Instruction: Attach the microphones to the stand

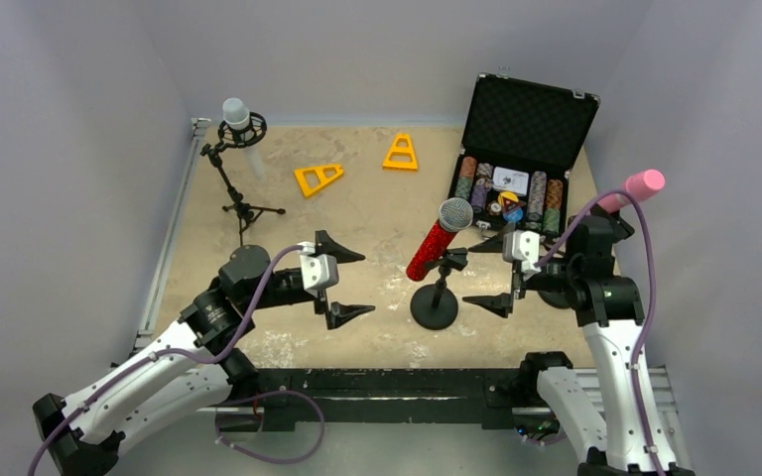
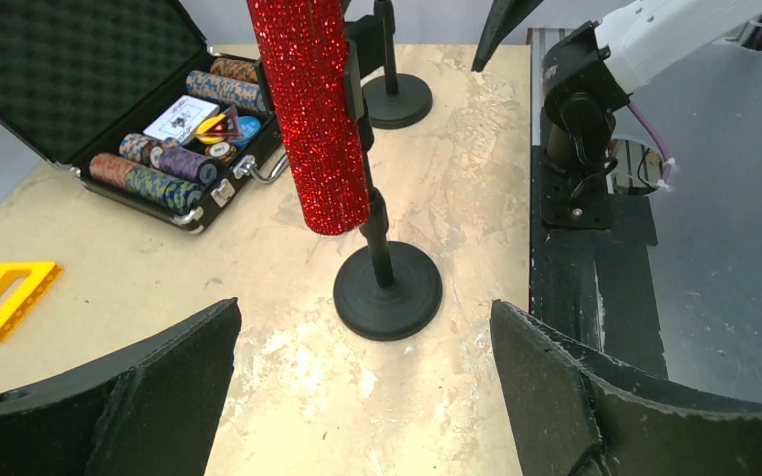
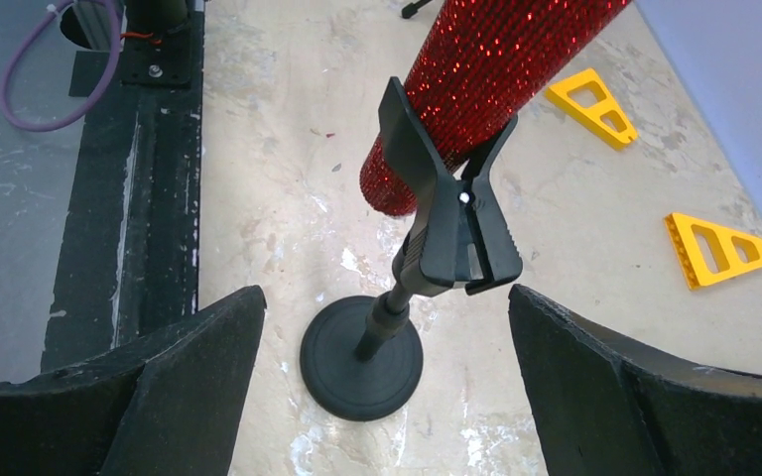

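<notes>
Across the tan surface (image 1: 367, 203), the white microphone (image 1: 236, 113) tops its tripod stand (image 1: 241, 203) and the red microphone (image 1: 435, 246) sits clipped in the centre stand (image 1: 435, 303). The pink microphone (image 1: 639, 185) looks mounted (its holder hides behind the right arm). The left claw (image 1: 365, 284) and right claw (image 1: 470, 271) gape empty either side, so the task seems nearly finished.

arms (image 1: 615, 347): white shells, black joints | cables (image 1: 652, 278): purple | pincer fingers (image 2: 139, 397): black wedges
</notes>
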